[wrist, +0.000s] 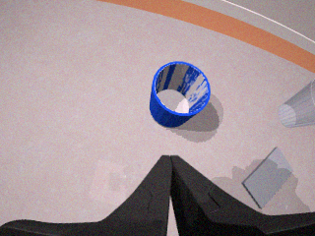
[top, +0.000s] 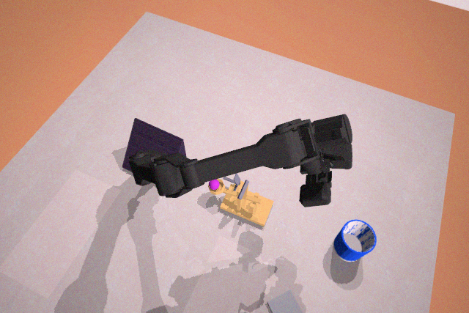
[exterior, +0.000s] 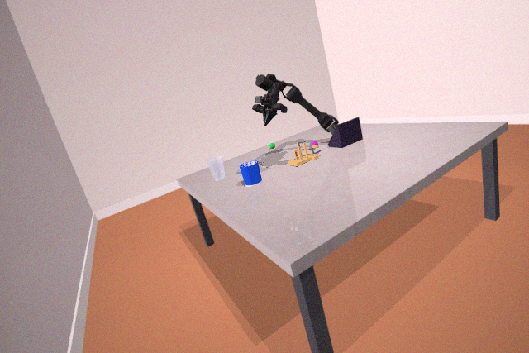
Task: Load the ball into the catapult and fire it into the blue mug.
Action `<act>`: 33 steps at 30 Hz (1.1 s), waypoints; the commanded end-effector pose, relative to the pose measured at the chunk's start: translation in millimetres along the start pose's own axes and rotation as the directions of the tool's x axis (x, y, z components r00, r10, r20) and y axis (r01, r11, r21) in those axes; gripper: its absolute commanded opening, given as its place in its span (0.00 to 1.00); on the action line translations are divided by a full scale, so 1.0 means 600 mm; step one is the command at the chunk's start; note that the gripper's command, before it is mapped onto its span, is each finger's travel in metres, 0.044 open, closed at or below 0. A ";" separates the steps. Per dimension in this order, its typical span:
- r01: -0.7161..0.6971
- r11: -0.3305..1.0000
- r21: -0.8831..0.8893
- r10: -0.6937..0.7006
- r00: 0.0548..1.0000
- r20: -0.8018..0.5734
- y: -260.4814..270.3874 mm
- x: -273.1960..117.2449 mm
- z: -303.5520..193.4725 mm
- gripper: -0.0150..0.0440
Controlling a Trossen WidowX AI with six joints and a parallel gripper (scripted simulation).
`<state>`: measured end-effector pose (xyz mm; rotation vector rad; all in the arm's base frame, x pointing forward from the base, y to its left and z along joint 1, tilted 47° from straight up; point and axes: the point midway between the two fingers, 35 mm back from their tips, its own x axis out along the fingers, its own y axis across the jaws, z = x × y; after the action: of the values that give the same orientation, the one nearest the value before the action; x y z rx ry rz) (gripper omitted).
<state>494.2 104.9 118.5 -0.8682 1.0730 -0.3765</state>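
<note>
Magenta ball: sits in the spoon cup of the catapult, left of centre in the top view, so it appears loaded; the cup's rim should keep it from rolling off.
Catapult point(top: 266, 212) point(exterior: 302, 162): stands on the counter point(top: 227, 86) point(exterior: 406, 161) point(wrist: 74, 98), its spoon end towards the upper left of the top view and its base reaching to the lower right, roughly mugward. That looks like deliberate aiming, though exact alignment cannot be told.
Ball's point: the magenta ball point(top: 214, 184) point(exterior: 315, 143) seems ready for launch, not yet in the mug.
Blue mug point(top: 345, 251) point(exterior: 250, 174) point(wrist: 164, 118): upright at lower right of the top view, mouth up to catch the shot.
Gripper point(top: 315, 193) point(exterior: 265, 123) point(wrist: 168, 163): closed on nothing, fingertips together, hanging above the counter, apart from catapult and mug. A shut tip probably makes a slim prod for the release.
Green ball point(exterior: 272, 145): left of the catapult in the exterior view, outside the cup, likely a distractor.
Next: probably bring the closed tip to the trigger without nudging the base, which could spoil the aim.
</note>
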 end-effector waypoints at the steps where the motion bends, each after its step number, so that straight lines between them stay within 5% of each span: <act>1: -0.021 0.991 -0.135 0.017 0.999 -0.032 0.038 -0.006 -0.025 0.25; 16: -0.111 0.804 -0.584 0.011 0.985 -0.172 0.137 -0.021 -0.138 0.25; 33: -0.254 0.376 -0.891 -0.096 0.946 -0.310 0.189 -0.043 -0.278 0.25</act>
<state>336.5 123.1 18.0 -1.7395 1.6169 0.2168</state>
